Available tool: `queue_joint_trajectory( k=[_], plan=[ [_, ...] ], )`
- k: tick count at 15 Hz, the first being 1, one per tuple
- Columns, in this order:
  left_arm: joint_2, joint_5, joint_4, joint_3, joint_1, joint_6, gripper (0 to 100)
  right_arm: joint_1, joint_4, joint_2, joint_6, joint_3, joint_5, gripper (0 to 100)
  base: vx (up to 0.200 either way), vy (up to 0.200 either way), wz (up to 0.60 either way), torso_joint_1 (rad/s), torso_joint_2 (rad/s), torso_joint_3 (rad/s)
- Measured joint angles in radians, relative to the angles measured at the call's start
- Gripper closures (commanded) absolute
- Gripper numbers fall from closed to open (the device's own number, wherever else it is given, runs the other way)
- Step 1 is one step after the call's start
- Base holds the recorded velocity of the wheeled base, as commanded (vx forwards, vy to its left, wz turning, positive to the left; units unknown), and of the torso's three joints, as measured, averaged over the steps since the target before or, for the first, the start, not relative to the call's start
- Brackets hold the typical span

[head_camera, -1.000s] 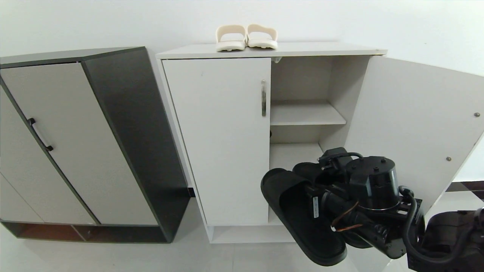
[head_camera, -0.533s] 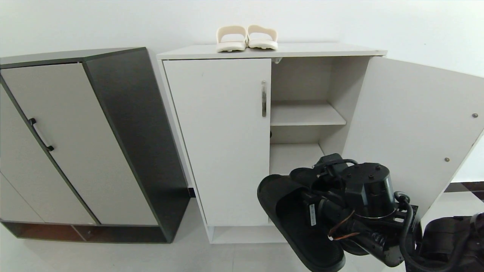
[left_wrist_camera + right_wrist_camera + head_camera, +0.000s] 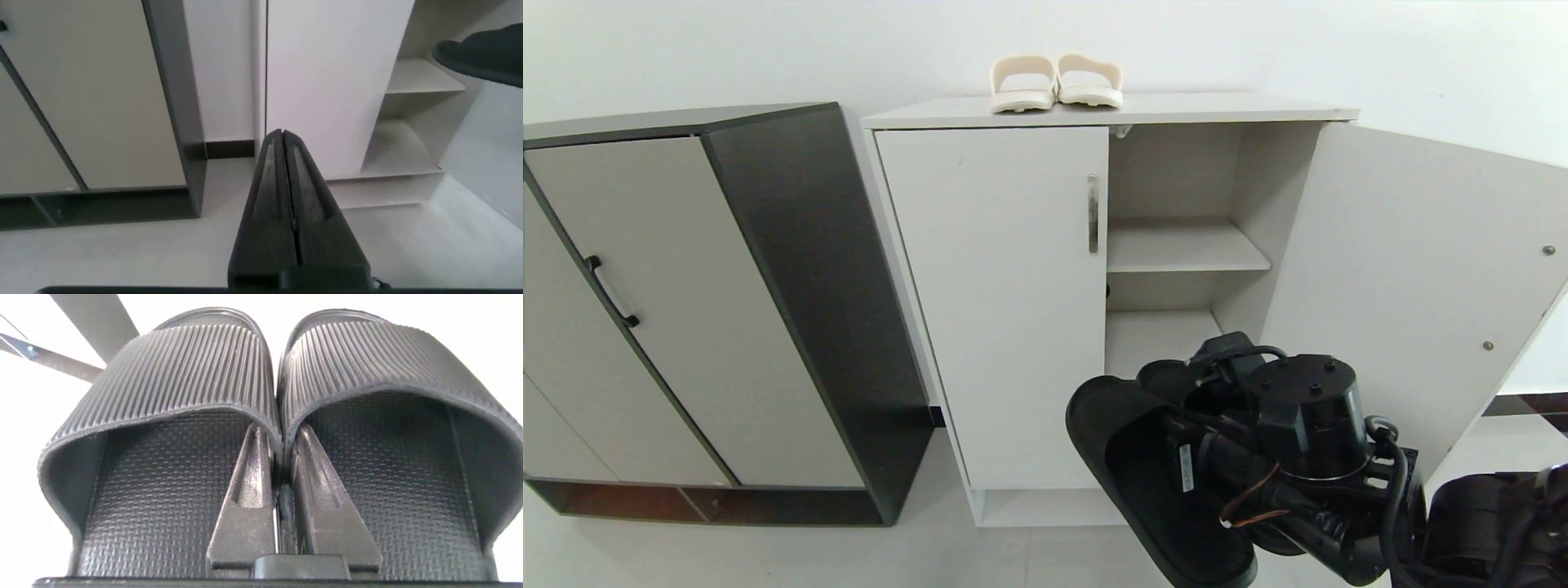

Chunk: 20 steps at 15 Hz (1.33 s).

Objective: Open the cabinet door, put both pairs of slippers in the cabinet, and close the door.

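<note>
- Carries nothing in the left gripper (image 3: pixel 282 139): fingers pressed flat together, low over the floor in front of the white cabinet's closed left door.
- Finds the cream slippers (image 3: pixel 1055 82) side by side at the back edge of the white cabinet (image 3: pixel 996 310) top, above its closed left door.
- Judges that pair light, springy foam. Best pinched across the two touching inner walls, or hooked under the straps.
- Pinches the black slippers (image 3: pixel 1160 482) in the right gripper (image 3: pixel 280 437), fingers narrow on the two adjoining inner walls just under the ribbed straps.
- Holds them tilted before the open compartment, near the front edge of the lower shelf (image 3: pixel 1156 339), left of the open door (image 3: pixel 1413 269).
- Reads them as light, rubbery and bendy. Textured footbeds should resist slipping, though the long soles may sag or swing, so calls for a slow entry.
</note>
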Motion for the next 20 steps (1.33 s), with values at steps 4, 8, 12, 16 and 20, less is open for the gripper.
queue_joint_trajectory(
  k=[4,8,12,16,20],
  plan=[
    [0.000,0.000,0.000,0.000,0.000,0.000,100,-0.001,-0.001,0.011,0.000,-0.006,-0.020,100,0.000,-0.200,0.00,0.004,0.00,0.000],
    [0.000,0.000,0.000,0.000,0.002,-0.002,100,-0.006,-0.001,0.024,0.006,-0.020,-0.021,100,0.000,-0.050,0.00,0.003,0.00,-0.001],
    [0.000,0.000,0.000,0.000,0.000,-0.002,100,-0.041,-0.004,0.057,0.046,-0.057,-0.024,100,0.000,0.000,0.00,0.000,0.00,0.000],
    [0.000,0.000,0.000,0.000,0.000,-0.002,100,-0.055,-0.038,0.113,0.047,-0.073,-0.026,100,0.000,0.000,0.00,0.000,0.00,0.000],
    [0.000,0.000,0.000,0.000,0.000,-0.003,100,-0.100,-0.077,0.163,0.043,-0.075,-0.026,100,0.000,0.000,0.00,0.000,0.00,0.000]
  ],
)
